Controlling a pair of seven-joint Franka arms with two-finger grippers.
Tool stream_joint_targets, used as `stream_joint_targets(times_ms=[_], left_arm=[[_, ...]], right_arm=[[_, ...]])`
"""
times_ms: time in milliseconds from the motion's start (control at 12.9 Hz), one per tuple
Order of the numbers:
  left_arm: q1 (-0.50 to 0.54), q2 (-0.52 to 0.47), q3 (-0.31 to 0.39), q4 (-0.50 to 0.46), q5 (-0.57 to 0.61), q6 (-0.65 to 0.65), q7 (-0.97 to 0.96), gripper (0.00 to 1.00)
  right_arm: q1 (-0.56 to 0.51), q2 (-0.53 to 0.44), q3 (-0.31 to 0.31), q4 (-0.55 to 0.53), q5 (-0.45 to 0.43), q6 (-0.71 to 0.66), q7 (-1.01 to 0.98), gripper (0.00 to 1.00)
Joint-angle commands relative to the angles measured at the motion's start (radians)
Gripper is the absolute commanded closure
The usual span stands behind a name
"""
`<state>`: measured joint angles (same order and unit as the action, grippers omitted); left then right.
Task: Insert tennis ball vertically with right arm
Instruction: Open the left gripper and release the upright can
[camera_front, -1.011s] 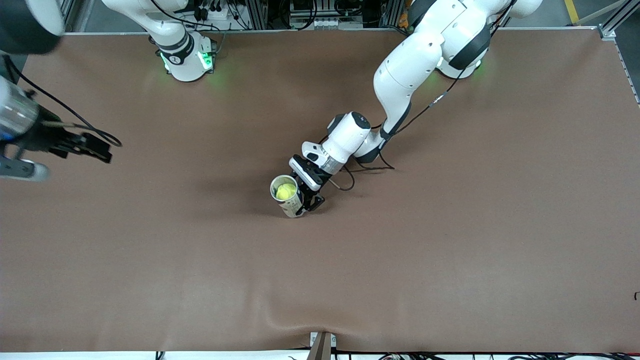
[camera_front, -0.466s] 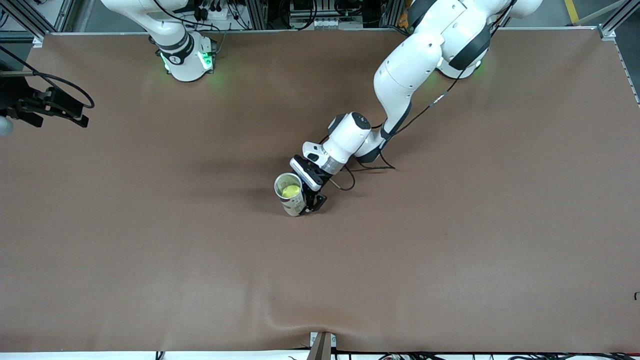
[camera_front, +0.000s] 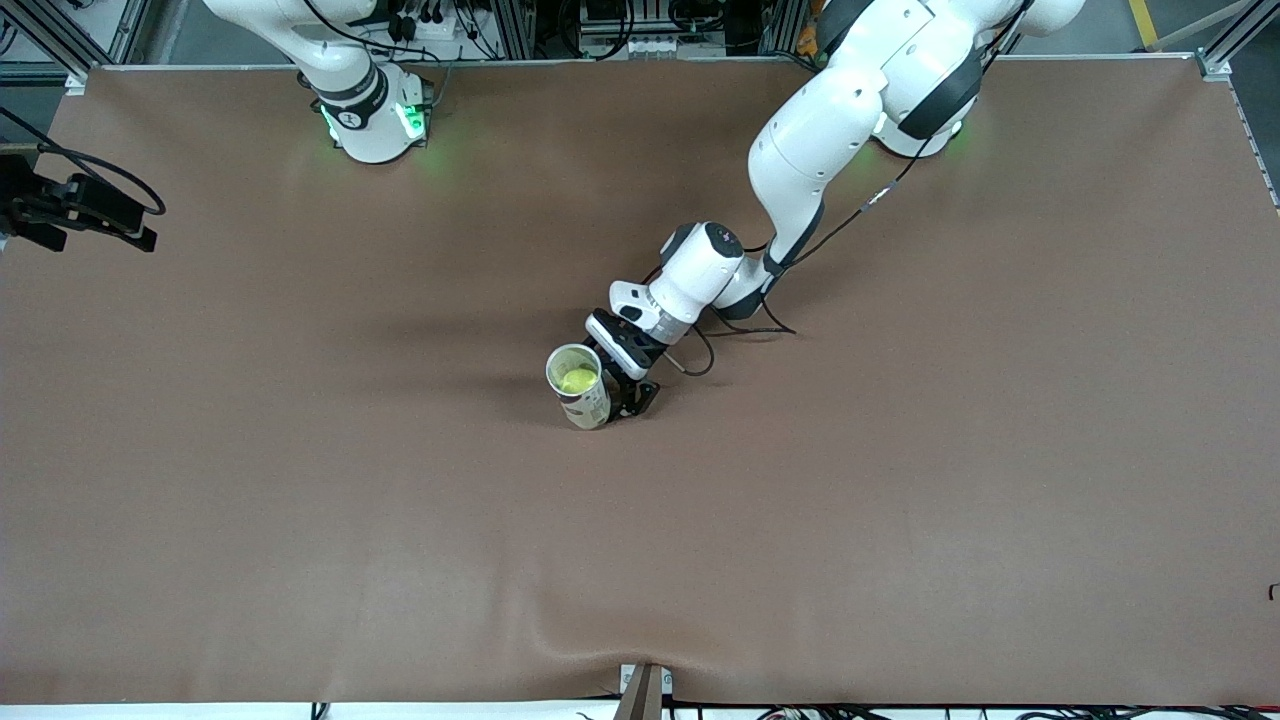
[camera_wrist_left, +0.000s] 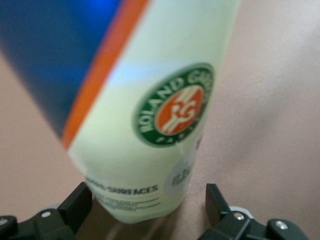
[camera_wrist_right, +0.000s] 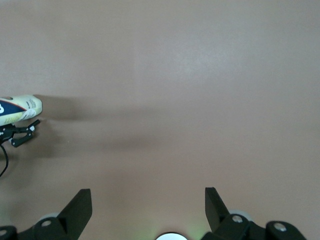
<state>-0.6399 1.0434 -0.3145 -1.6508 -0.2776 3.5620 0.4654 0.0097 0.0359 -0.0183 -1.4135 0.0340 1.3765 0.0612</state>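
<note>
A tennis-ball can (camera_front: 585, 392) with a cream, blue and orange label stands open-topped on the brown table, about mid-table. A yellow tennis ball (camera_front: 578, 380) lies inside it. My left gripper (camera_front: 628, 398) is low beside the can, and its open fingers stand on either side of the can's base (camera_wrist_left: 145, 190) with a gap showing on one side. My right gripper (camera_front: 130, 228) is open and empty, up over the right arm's end of the table. The right wrist view (camera_wrist_right: 147, 197) shows bare table under it, with the can (camera_wrist_right: 20, 109) and my left gripper (camera_wrist_right: 20, 134) small in the distance.
The brown mat (camera_front: 900, 480) covers the whole table. The two arm bases (camera_front: 375, 115) stand along the edge farthest from the front camera. A cable (camera_front: 740, 330) trails on the mat by the left wrist.
My right gripper has drifted a little farther toward the right arm's end of the table. The can has straightened a little, with the ball sitting lower inside it.
</note>
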Motion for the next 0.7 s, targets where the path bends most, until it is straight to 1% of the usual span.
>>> stream_joint_targets(times_ms=[0,233,389,466,622], left_arm=[[0.040,-0.143,-0.009,-0.180,-0.022,-0.012,-0.044,0.00],[0.080,-0.210,-0.009,-0.292,-0.022,-0.014,-0.044,0.00],[0.130,-0.288,-0.012,-0.387,-0.025,-0.026,-0.069,0.00],[0.175,-0.328,-0.018,-0.418,-0.025,-0.079,-0.079,0.00],[0.258,-0.411,-0.017,-0.420,-0.025,-0.267,-0.082,0.00]], right_arm=[[-0.014,-0.018,0.026,-0.019,0.003,-0.004,0.072,0.00],[-0.022,-0.007,0.018,-0.021,0.001,0.004,0.054,0.00],[-0.017,-0.004,0.018,-0.021,-0.025,0.024,-0.007,0.00],[-0.019,-0.002,0.018,-0.021,-0.034,0.036,-0.045,0.00],[-0.030,0.013,0.018,-0.021,-0.034,0.053,-0.054,0.00]])
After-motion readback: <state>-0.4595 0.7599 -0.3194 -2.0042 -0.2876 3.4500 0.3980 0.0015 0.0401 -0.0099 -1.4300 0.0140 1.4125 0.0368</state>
